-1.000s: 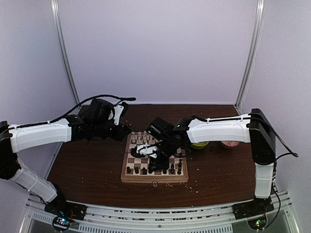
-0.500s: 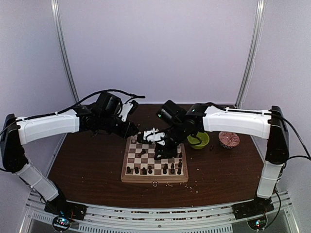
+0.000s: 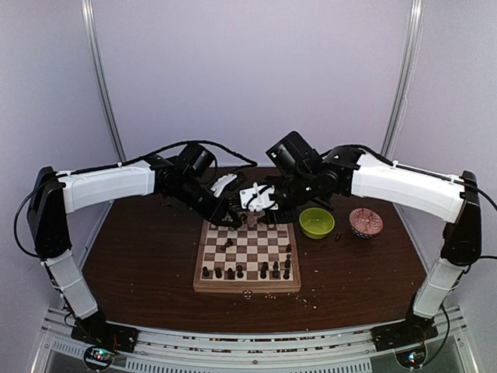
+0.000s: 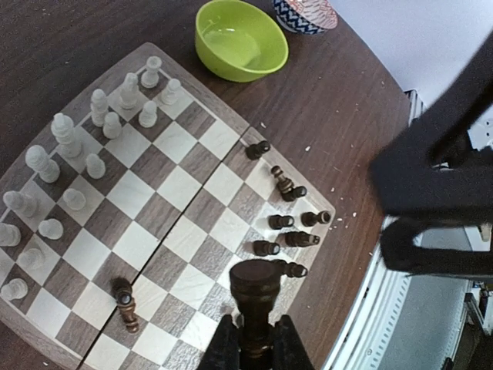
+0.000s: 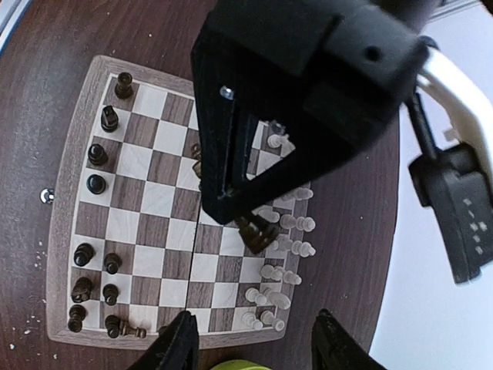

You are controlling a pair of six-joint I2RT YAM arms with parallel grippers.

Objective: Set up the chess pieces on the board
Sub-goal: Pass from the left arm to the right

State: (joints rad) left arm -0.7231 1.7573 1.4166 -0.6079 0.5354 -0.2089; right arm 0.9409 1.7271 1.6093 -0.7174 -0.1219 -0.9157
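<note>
Your left pincer is clamped narrow on a dark piece, its long axis in line with the fingers, base pointing down at the board; your right pincer hangs part open and empty above the white pieces

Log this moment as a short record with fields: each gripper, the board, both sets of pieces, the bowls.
left gripper: shut on a dark brown piece, held above the board
right gripper: open, nothing between its fingers, near the board's far edge
board: partly set up
cream-white pieces: grouped along the far edge
dark brown pieces: mostly along the near edge, a couple mid-board
lime-green bowl: right of the board, looks empty
red patterned bowl: right of the green one
</note>
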